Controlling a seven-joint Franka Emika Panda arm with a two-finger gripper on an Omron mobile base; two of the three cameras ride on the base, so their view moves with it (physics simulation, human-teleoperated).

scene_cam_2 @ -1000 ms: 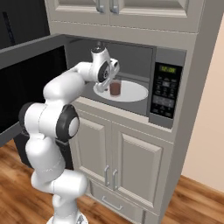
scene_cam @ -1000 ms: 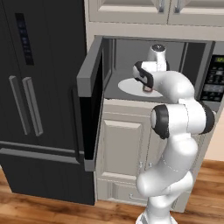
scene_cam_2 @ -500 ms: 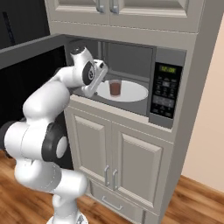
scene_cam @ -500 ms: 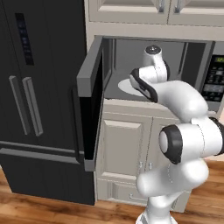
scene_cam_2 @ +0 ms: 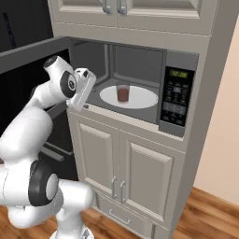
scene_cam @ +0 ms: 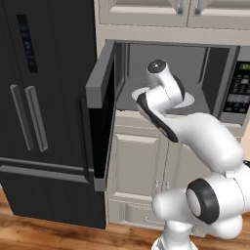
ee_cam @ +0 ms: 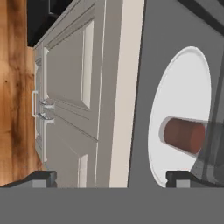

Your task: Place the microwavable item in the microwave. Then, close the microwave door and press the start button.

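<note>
Since the earlier frames the arm has drawn back out of the microwave (scene_cam_2: pixel 140 88), and its claw (ee_cam: pixel 111 177) has left the cup and now sits outside the front of the cavity, near its left edge.

The microwavable item, a small clear cup (scene_cam_2: pixel 123 93) with dark red-brown contents, stands upright near the middle of the round white turntable (scene_cam_2: pixel 144 99) inside the grey cavity. Nothing touches it. In the hand view, which is rolled sideways, the cup (ee_cam: pixel 183 134) lies across the pale turntable (ee_cam: pixel 175 87), with the two dark fingertips (ee_cam: pixel 181 177) standing wide apart and nothing between them.

The microwave door (scene_cam: pixel 102 112) hangs fully open, swung out to the left of the cavity, its dark window facing inward. The black button panel (scene_cam_2: pixel 175 100) sits at the right of the oven front.

Below the oven are cream cabinet doors (scene_cam_2: pixel 126 168) with small metal handles. A tall black fridge (scene_cam: pixel 39 107) stands to the left, on a wooden floor (scene_cam_2: pixel 205 214).
</note>
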